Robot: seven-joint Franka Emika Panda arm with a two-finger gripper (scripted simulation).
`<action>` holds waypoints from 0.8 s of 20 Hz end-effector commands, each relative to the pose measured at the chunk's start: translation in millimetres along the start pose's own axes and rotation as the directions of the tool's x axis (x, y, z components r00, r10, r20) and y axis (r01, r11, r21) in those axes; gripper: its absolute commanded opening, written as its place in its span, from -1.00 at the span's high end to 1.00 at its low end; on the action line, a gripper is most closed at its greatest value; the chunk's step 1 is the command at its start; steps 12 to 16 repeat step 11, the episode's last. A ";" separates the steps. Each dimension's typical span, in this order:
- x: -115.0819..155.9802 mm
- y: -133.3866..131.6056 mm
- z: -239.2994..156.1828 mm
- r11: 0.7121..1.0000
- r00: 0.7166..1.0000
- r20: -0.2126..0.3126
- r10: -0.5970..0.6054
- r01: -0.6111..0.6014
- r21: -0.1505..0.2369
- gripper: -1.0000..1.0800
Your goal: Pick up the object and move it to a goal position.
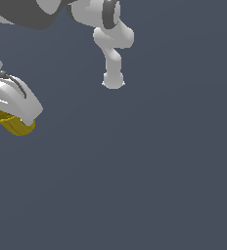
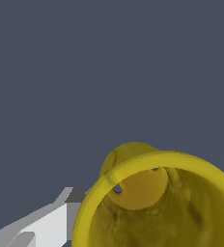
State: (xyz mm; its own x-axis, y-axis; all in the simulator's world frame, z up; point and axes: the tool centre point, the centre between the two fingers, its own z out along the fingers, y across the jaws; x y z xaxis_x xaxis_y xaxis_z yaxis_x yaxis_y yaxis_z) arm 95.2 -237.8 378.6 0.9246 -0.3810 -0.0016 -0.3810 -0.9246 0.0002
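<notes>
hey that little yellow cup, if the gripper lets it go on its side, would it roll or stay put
The yellow cup is round-walled, so on its side it would probably roll. Its rim looks wider than its base, so it would likely curve rather than run straight. Hollow inside, it is probably light and easily nudged.

Plain dark slate-grey backdrop (image 1: 174, 185)

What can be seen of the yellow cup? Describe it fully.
The yellow cup is a small, matte yellow cylinder with a raised rim and a hollow, rough-looking inside, seen close up in the wrist view. In the exterior view it lies tilted at that view's left edge, poking out beneath the white claw, which covers its upper part and looks in contact with it. Whether the claw grips it cannot be told.
</notes>
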 end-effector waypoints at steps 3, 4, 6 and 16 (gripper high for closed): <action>2.7 1.3 -4.0 1.000 1.000 -0.002 0.000 0.000 0.000 1.00; 3.0 1.5 -4.4 1.000 1.000 -0.002 0.000 0.000 0.000 1.00; 3.6 1.7 -4.9 1.000 1.000 -0.002 0.000 0.000 0.000 1.00; 4.1 1.9 -5.4 1.000 1.000 -0.002 0.000 0.000 0.000 1.00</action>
